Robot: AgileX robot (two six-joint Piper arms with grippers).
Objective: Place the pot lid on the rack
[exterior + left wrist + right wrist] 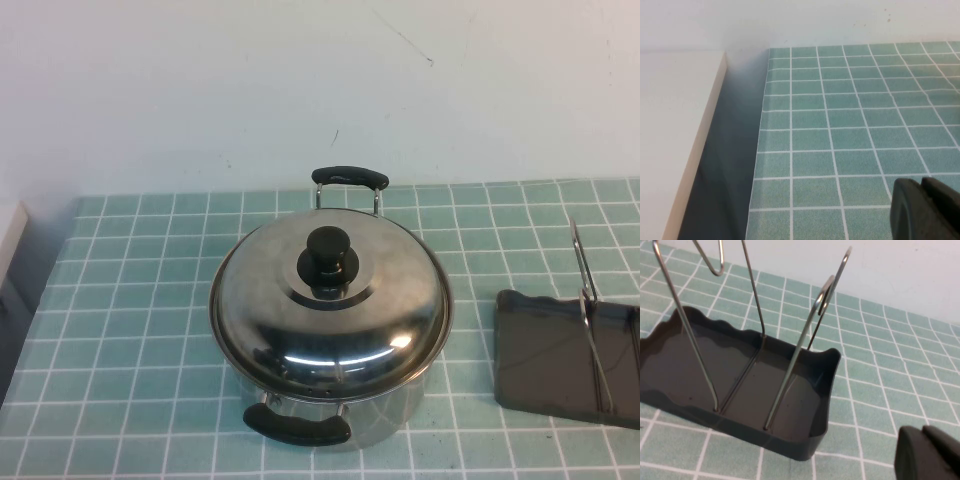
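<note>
Although neither arm appears in the high view, each wrist view catches a bit of its own gripper: the left gripper (926, 210) is a dark shape at the lower right of its frame, over bare green tiled mat (850, 125) beside a white board (675, 135); the right gripper (927, 455) sits at the lower right of its frame, near the rack (735, 390). Whether either is wide or narrow, I cannot tell.

The pot lid (330, 310), a shiny steel dome with a black knob (329, 262), rests on the pot (340, 420) at the centre of the high view. The rack, a dark grey tray with wavy rim, lies at right, apart from the pot. The right wrist view best shows its wire loops (800, 350) standing upright from the tray floor.
</note>
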